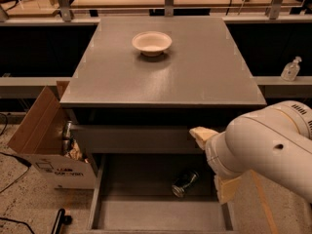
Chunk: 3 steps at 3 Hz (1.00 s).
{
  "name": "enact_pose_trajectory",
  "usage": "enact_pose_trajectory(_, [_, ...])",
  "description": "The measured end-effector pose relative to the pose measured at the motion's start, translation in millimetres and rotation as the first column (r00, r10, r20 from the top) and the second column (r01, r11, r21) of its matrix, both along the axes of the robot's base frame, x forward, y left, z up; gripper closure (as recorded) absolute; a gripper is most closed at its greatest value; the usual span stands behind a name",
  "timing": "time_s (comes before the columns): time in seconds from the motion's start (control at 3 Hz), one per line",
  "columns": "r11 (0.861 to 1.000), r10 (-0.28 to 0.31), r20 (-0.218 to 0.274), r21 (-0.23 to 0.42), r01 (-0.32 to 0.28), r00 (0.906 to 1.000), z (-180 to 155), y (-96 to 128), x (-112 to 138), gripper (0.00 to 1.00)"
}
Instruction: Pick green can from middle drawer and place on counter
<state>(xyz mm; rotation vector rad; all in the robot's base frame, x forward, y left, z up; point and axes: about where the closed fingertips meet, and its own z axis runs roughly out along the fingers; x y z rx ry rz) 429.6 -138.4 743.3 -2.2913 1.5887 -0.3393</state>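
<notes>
The green can [184, 183] lies on its side on the floor of the open middle drawer [146, 213], towards the right and back. My gripper [210, 164] hangs just right of the can, over the drawer's right side, below the front edge of the counter [165, 77]. Its two pale fingers [226, 189] stand apart and hold nothing. My bulky white arm covers the drawer's right wall and the lower right of the view.
A white bowl [151, 42] stands on the counter near the back. A closed drawer front [131, 139] is above the open drawer. An open cardboard box [44, 135] sits on the floor at left. A clear pump bottle [291, 68] stands on a ledge at right.
</notes>
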Motion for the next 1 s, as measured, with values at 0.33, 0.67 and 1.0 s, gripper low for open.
enact_pose_trajectory(0.33, [0.99,0.109,-0.077,-0.084,-0.115,0.9911,-30.2,2.9,5.0,0.0])
enact_pose_trajectory(0.67, [0.986,0.164,-0.106,-0.005,-0.165,0.9808,-84.5,-29.4,28.2,0.0])
enact_pose_trajectory(1.0, [0.977,0.209,-0.13,-0.017,-0.213,0.9693,-96.4,-26.6,22.6,0.0])
